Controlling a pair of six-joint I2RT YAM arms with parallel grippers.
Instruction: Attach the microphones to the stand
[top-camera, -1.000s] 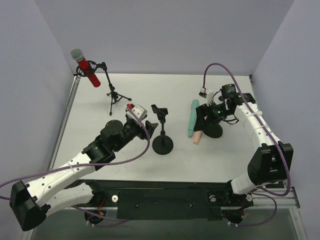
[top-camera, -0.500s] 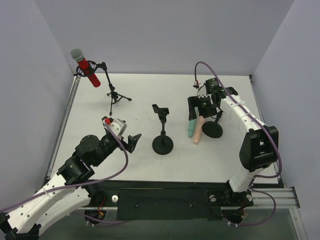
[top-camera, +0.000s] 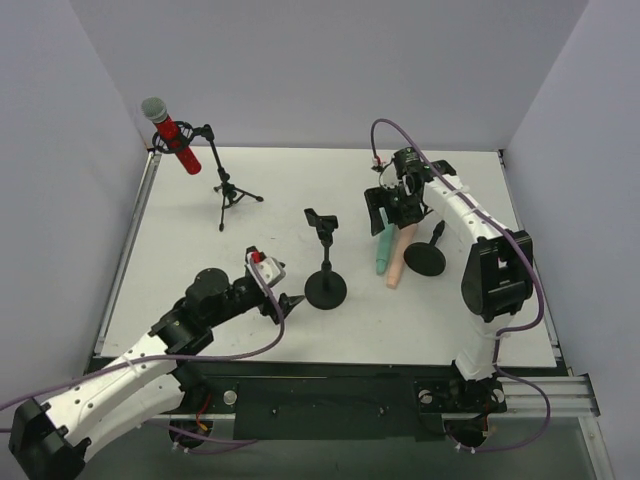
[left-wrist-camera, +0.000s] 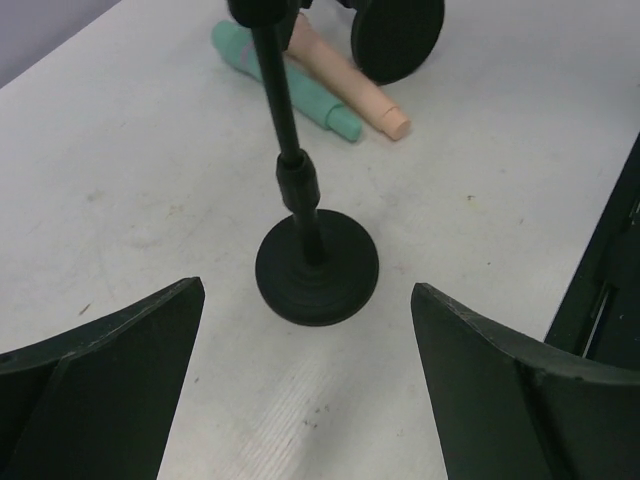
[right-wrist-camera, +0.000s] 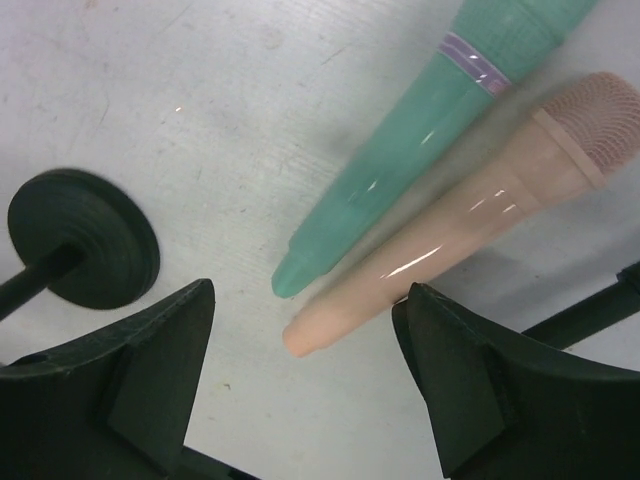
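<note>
The red microphone (top-camera: 170, 133) with a grey mesh head sits clipped in the tripod stand (top-camera: 226, 192) at the far left. The mint-green microphone (top-camera: 385, 243) and the peach-pink microphone (top-camera: 396, 263) lie side by side on the table; both show in the right wrist view, mint-green (right-wrist-camera: 400, 150) and peach-pink (right-wrist-camera: 470, 215). My right gripper (top-camera: 384, 214) is open above their tail ends (right-wrist-camera: 305, 300). A round-base stand (top-camera: 325, 288) with an empty clip stands mid-table. My left gripper (top-camera: 281, 301) is open and empty, facing its base (left-wrist-camera: 316, 265).
A second round-base stand (top-camera: 425, 259) stands right of the two lying microphones, with its base in the left wrist view (left-wrist-camera: 397, 35). Grey walls close in the table on the left, back and right. The black frame rail (top-camera: 330, 385) runs along the near edge.
My left gripper pulled back from the middle stand, then swung low to face its base. My right gripper moved left and farther back, over the two lying microphones.
</note>
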